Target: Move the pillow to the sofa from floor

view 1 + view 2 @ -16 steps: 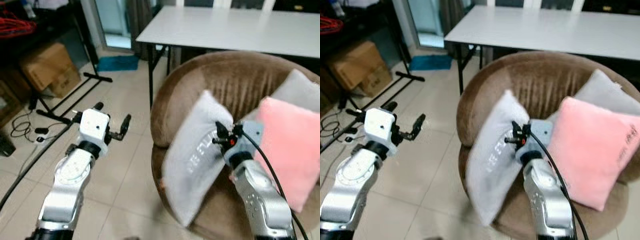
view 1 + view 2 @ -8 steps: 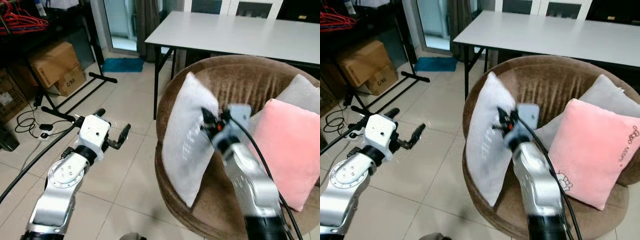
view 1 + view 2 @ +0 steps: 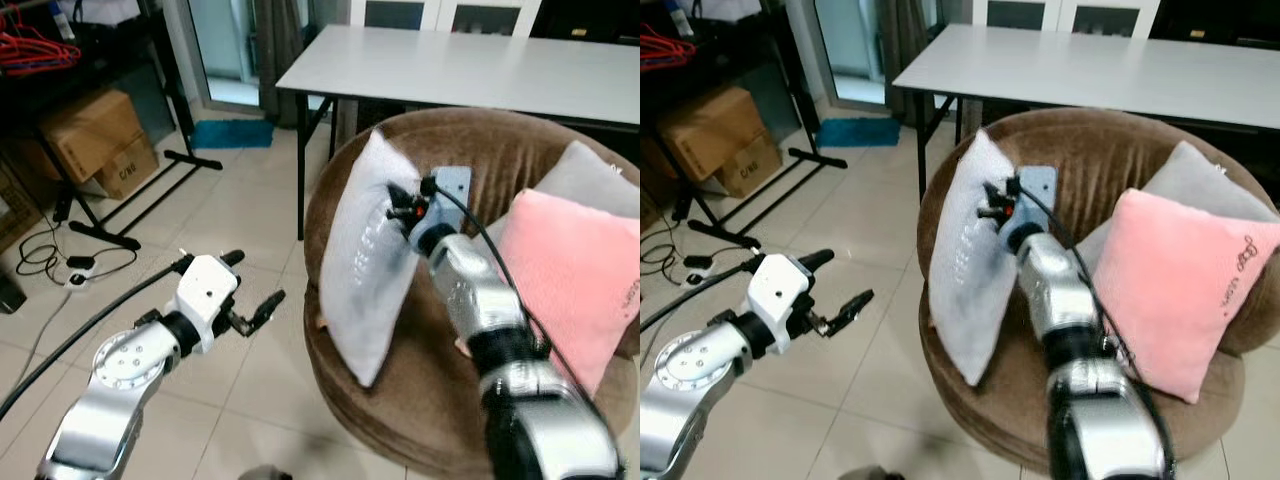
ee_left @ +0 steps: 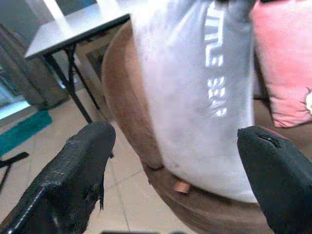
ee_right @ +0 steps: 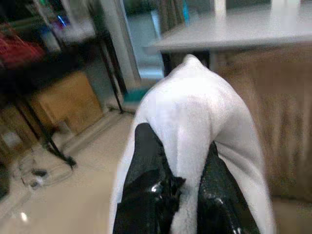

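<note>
A grey pillow point(image 3: 362, 262) with pale lettering stands on edge on the round brown sofa point(image 3: 430, 405), at its left side. My right gripper point(image 3: 400, 205) is shut on the pillow's upper edge. In the right wrist view the black fingers point(image 5: 146, 195) pinch a fold of the grey pillow point(image 5: 195, 112). My left gripper point(image 3: 255, 300) hangs open over the floor tiles to the left of the sofa. In the left wrist view the grey pillow point(image 4: 195, 87) lies between its spread fingers point(image 4: 78, 165), some way off.
A pink pillow point(image 3: 565, 290) and another grey pillow point(image 3: 585, 180) lean on the sofa's right side. A white table point(image 3: 470, 65) stands behind the sofa. Cardboard boxes point(image 3: 95, 140), a black stand point(image 3: 150, 190) and cables point(image 3: 60, 265) lie at the left. A blue mat point(image 3: 230, 132) lies further back.
My right gripper has moved further over the sofa with the grey pillow, which now stands more upright. My left arm has swung a little lower and toward the sofa.
</note>
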Robot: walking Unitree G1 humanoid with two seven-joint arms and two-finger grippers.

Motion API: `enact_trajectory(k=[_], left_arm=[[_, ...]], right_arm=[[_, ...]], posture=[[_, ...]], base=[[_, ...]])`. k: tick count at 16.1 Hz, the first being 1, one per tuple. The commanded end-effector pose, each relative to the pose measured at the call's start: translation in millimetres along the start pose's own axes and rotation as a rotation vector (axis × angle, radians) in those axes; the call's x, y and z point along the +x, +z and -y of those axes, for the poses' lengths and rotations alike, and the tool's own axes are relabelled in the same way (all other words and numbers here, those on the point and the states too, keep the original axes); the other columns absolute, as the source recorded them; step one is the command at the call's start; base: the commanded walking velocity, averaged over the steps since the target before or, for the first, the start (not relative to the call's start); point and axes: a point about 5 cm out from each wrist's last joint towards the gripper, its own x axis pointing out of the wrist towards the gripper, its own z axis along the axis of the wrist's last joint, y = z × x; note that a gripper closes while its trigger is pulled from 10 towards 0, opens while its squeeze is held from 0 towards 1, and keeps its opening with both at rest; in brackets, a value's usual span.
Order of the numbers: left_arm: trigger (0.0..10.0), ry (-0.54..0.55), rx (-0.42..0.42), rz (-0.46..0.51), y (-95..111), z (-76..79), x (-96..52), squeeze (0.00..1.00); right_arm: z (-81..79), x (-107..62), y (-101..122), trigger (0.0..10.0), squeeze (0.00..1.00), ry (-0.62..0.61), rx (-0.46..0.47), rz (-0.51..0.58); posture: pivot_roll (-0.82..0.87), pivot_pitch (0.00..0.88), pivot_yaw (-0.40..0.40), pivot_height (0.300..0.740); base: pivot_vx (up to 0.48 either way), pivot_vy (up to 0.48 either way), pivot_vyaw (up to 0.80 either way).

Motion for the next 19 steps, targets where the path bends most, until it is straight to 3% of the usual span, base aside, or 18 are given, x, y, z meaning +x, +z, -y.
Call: enact_trajectory(k=[1,3,4,5,9,12,14,16,19], left_arm=[[10.0,-0.014,0.010,-0.007,2,0.0,-1.8,0.00],[10.0,-0.014,0.008,-0.019,1,1.0,-6.1,0.00],[10.0,-0.009,0.007,-0.024,0,1.8,-8.2,0.00],[10.0,-0.003,0.004,-0.026,0,2.8,-9.8,0.00],[10.0,0.014,0.002,-0.028,0,3.9,-10.4,0.00],[10.0,0.042,-0.005,-0.005,2,2.4,-7.6,0.00],[10.0,0.154,-0.039,0.021,2,-1.1,-7.2,0.00],[10.0,0.322,-0.100,0.039,0,-4.6,-10.6,0.00],[10.0,0.378,-0.085,0.018,-4,-2.5,-11.4,0.00]], right_arm=[[3.4,3.5,6,10.0,0.00,-0.006,-0.018,0.018],[23.5,2.1,-5,10.0,0.00,-0.106,-0.087,-0.083],[37.2,-1.0,-8,10.0,0.78,-0.182,-0.095,-0.116],[49.3,-3.8,-7,10.0,1.00,-0.248,-0.093,-0.120],[77.2,-8.7,20,10.0,1.00,-0.337,-0.082,-0.031],[84.4,-9.8,41,10.0,1.00,-0.261,-0.099,0.041],[84.6,-15.0,44,10.0,1.00,-0.152,-0.134,0.108],[81.1,-32.6,32,10.0,1.00,-0.077,-0.123,0.209],[59.7,-75.4,11,10.0,1.00,-0.108,-0.118,0.251]], posture=[[0.01,0.000,0.036,0.740],[0.02,0.007,0.021,0.740],[0.03,0.015,0.013,0.740],[0.03,0.021,0.010,0.740],[0.03,0.020,0.009,0.740],[0.01,0.008,0.008,0.740],[0.00,0.000,0.009,0.740],[-0.02,0.000,0.013,0.740],[-0.03,0.000,0.011,0.740]], base=[[0.000,0.000,0.00],[0.000,0.000,0.00],[0.000,0.000,0.00],[0.000,0.000,0.00],[0.000,0.000,0.00],[0.000,0.000,0.00],[0.000,0.000,0.00],[0.000,0.000,0.00],[0.000,0.000,0.00]])
